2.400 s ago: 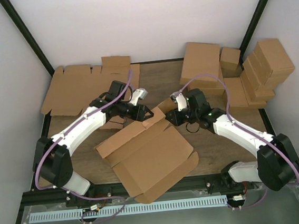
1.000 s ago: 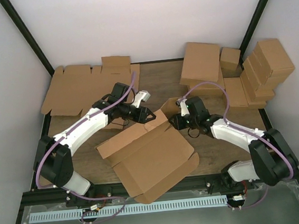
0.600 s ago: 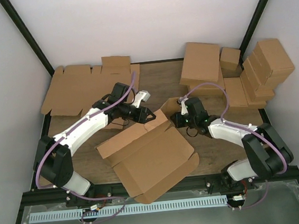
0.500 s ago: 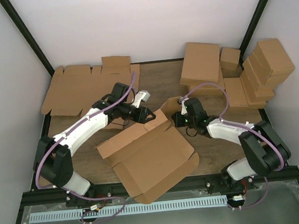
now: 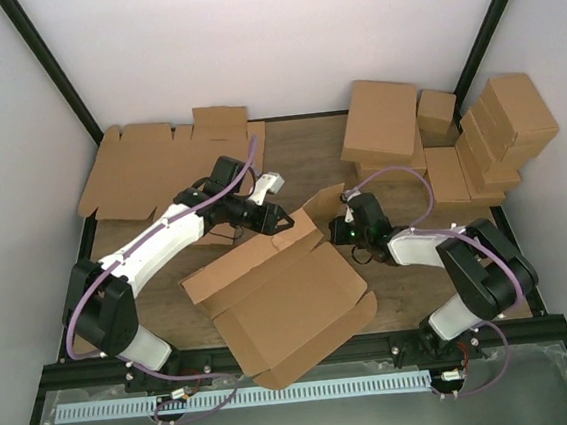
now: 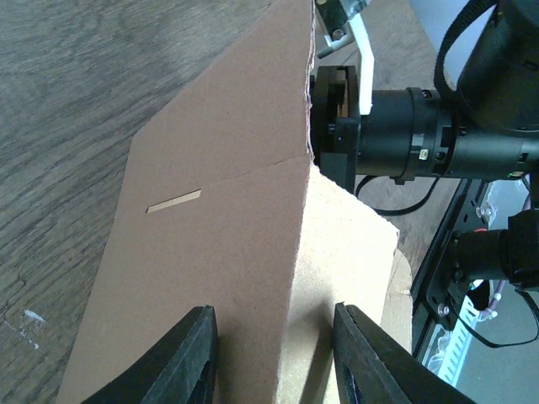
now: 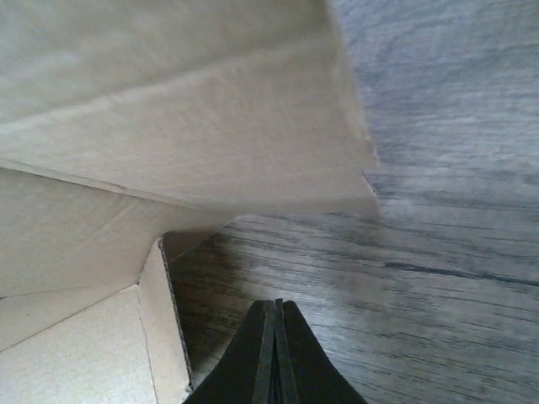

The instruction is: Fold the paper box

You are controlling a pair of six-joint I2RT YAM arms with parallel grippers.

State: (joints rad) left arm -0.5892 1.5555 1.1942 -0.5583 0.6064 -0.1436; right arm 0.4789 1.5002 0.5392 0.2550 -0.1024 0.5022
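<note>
now left hand [image 6: 274, 349] open, straddling paper box [image 6: 215, 219]

- The paper box [image 5: 282, 298] lies on the table [image 5: 309, 160] in front of me, between my two arms, and its near corner overhangs the front edge.
- My left gripper [image 5: 276, 220] sits at the box's far edge, with one finger on either side of the raised flap [image 6: 227, 252].
- My right gripper [image 5: 340, 229] is just right of that flap, low over the table.
- Flat blanks [image 5: 148, 165] lie at the far left.
- Closed boxes [image 5: 478, 144] are stacked at the far right.
</note>
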